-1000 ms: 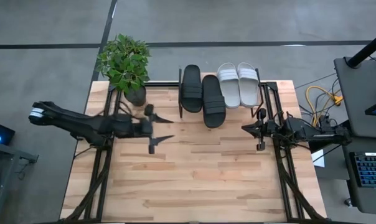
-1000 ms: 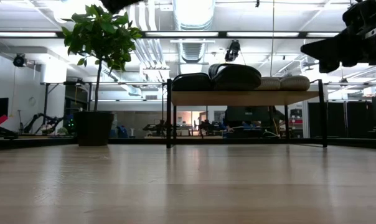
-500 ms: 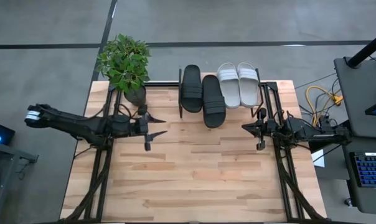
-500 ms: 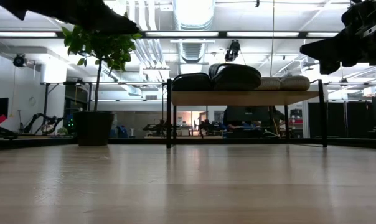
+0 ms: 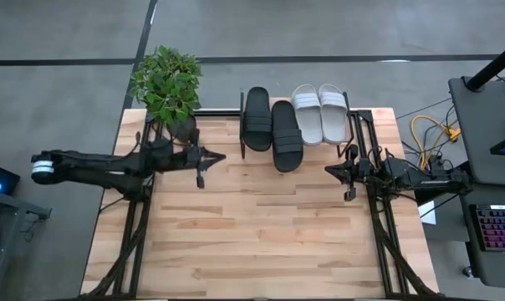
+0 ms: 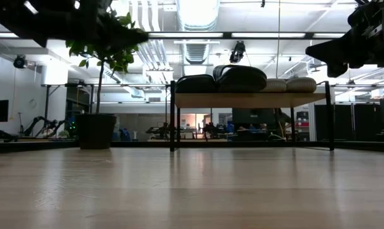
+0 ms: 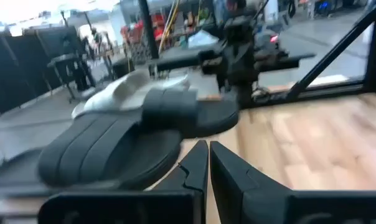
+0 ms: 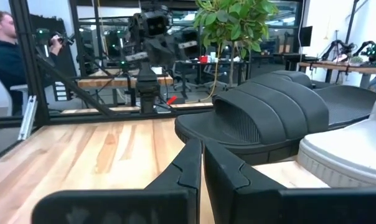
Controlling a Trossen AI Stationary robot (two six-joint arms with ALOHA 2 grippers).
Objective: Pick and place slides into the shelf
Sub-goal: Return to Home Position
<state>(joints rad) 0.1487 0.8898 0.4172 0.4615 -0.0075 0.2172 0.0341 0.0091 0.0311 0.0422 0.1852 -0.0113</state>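
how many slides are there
4, all on the shelf: one black slide at the left end, a second black slide beside it, offset from the row, then two white slides on the right. None seem hidden.

My tabletop (image 5: pixel 261 234), of pale wooden planks, carried the shelf (image 6: pixel 249 100) at its far edge and a potted plant (image 5: pixel 167 84) at its far left corner. On the shelf lay four slides in a row: the left black slide (image 5: pixel 257 118), the right black slide (image 5: pixel 287 135) set further forward, then the two white slides (image 5: pixel 307 114).
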